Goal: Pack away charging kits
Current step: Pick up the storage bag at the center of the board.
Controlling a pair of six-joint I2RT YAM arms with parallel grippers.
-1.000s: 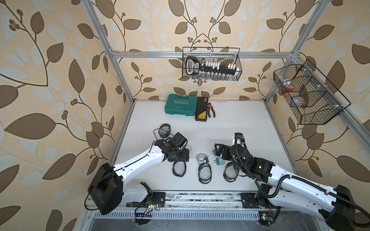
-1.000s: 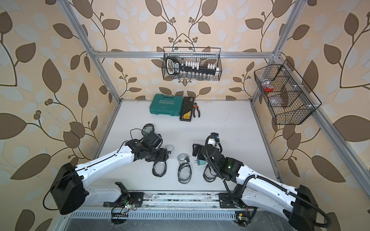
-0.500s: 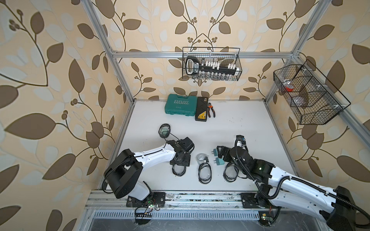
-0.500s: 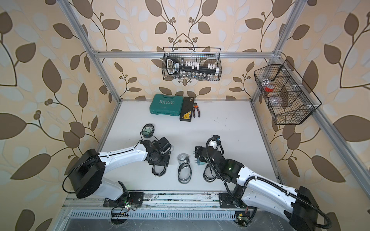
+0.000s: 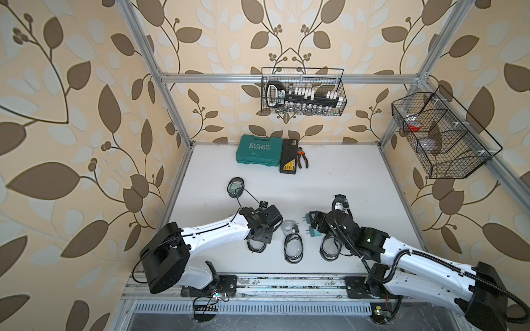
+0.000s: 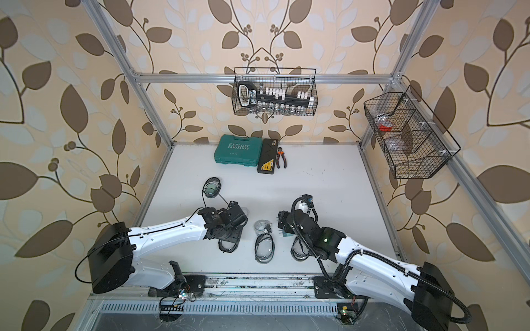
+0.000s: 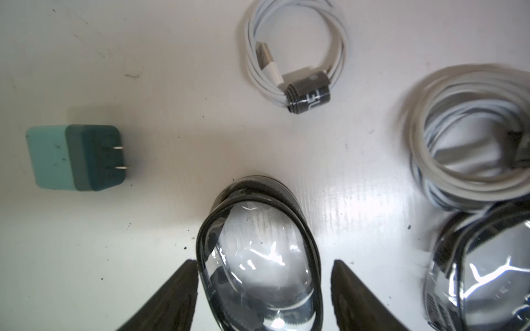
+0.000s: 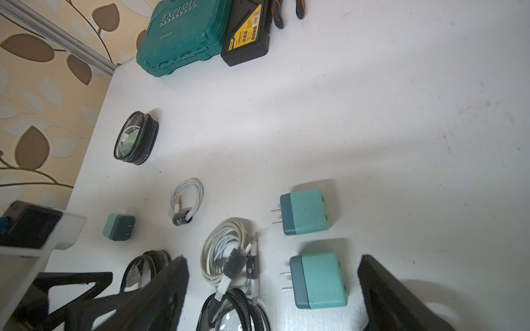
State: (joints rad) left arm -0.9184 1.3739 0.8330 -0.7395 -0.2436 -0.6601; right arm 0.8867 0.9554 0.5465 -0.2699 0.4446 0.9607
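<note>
The left claw (image 7: 263,272) hangs low over the white surface (image 5: 358,177). Its jaws are set fairly wide, one on each side of an empty clear pouch (image 7: 255,223) that lies flat near the front edge. One finger (image 7: 177,295) seems to touch the pouch's black rim, though the close view does not make that sure. The other finger stands just clear of the rim. A teal adapter (image 7: 77,157) lies on its side near this pouch. A small coiled white cable (image 7: 295,54), bound with a dark band, lies a little farther off.

The right claw (image 8: 271,269) is spread wide and holds nothing. Between its fingers lie a second teal adapter (image 8: 319,279) and a larger loose cable coil (image 8: 226,252). A third teal adapter (image 8: 305,212) lies just beside the second, prongs pointing the same way. The larger coil's connectors overlap the rim of a middle pouch (image 8: 232,312).

In a top view, a filled pouch (image 5: 235,186) with a cable and something green inside sits apart, farther back toward the left wall. Against the back wall lie the teal tool case (image 5: 259,149) and a black flat case (image 5: 289,156), side by side and touching.
</note>
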